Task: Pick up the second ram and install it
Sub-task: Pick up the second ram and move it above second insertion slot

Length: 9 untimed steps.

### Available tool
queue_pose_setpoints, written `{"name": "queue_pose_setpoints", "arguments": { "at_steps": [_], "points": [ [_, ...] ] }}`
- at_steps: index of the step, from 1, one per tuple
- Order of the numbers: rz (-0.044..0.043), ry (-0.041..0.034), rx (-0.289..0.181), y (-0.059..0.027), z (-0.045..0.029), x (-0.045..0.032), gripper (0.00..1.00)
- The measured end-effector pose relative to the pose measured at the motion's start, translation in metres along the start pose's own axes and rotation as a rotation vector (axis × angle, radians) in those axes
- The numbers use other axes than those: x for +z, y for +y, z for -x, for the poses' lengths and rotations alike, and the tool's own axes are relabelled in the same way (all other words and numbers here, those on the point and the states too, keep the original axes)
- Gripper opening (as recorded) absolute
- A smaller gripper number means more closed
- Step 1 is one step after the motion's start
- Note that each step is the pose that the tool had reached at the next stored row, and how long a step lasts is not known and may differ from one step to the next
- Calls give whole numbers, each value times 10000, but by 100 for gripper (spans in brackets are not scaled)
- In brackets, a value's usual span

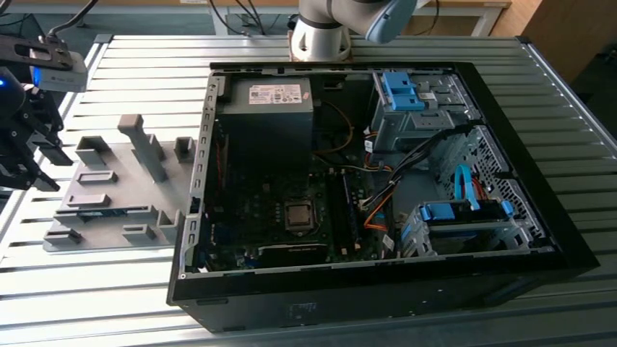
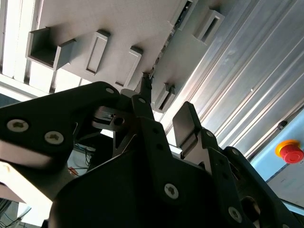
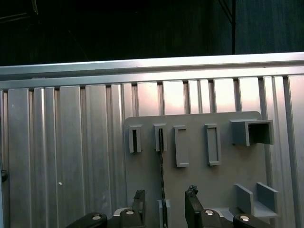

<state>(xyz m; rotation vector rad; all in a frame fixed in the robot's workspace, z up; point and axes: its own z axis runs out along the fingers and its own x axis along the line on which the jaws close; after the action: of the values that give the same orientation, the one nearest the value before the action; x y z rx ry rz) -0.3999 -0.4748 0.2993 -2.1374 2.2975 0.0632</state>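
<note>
The second ram is a thin dark stick standing on edge in a slot of the grey fixture plate. In the exterior view the second ram lies along the plate's near side. My gripper is open. Its two black fingers point toward the stick's near end and are short of it, holding nothing. In the second wrist view the gripper hangs over the plate with the ram's edge beyond the fingertips. The gripper sits at the exterior view's left, beside the plate.
An open black computer case lies on the slatted metal table, its motherboard with the CPU socket and long black memory slots facing up. Grey blocks stand up from the fixture plate. The arm's base is behind the case.
</note>
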Motion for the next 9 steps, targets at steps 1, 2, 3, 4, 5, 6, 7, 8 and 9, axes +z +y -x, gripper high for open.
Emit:
{"name": "queue_pose_setpoints", "arguments": {
  "at_steps": [1, 2, 3, 4, 5, 6, 7, 8, 9],
  "points": [
    [0, 0, 0, 0, 0, 0, 46],
    [0, 0, 0, 0, 0, 1, 46],
    [0, 0, 0, 0, 0, 1, 46],
    [0, 0, 0, 0, 0, 1, 46],
    [0, 0, 0, 0, 0, 1, 46],
    [0, 0, 0, 0, 0, 2, 46],
    [0, 0, 0, 0, 0, 2, 46],
    [0, 0, 0, 0, 0, 2, 46],
    [0, 0, 0, 0, 0, 3, 46]
  ]
}}
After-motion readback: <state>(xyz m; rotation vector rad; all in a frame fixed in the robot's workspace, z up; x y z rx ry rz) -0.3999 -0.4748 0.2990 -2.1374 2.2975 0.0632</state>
